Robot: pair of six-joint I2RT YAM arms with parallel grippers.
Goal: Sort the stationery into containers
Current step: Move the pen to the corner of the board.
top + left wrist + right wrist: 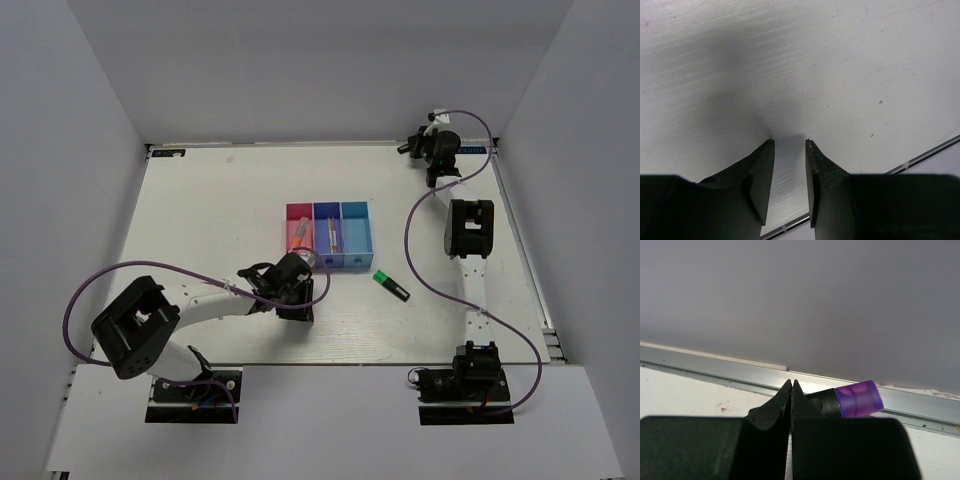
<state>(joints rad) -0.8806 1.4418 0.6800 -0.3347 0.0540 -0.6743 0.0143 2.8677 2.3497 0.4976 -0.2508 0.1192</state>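
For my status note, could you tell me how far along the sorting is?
Done: orange highlighter in the pink-red bin, thin stick in the dark blue bin. In hand: nothing; the left claw is open, empty. Left: green highlighter on the table, purple highlighter beside the shut right claw.

1. Your left arm (212, 300) and right arm (472, 280) are each built from white tubular links joined by chunky black housings.
2. You have a purple cable (130, 264) looping loosely along the left arm, and a second purple cable (407, 232) curving beside the right arm.
3. Each of your arms is bolted to a black base plate (190, 392).
4. Your left gripper (790, 142) carries two matte black fingers (762, 175), wedge-shaped, with flat inner faces that taper to thin tips.
5. Your right gripper (791, 382) is the same matte black, its curved outer edges rising from a blocky body to sharp points.
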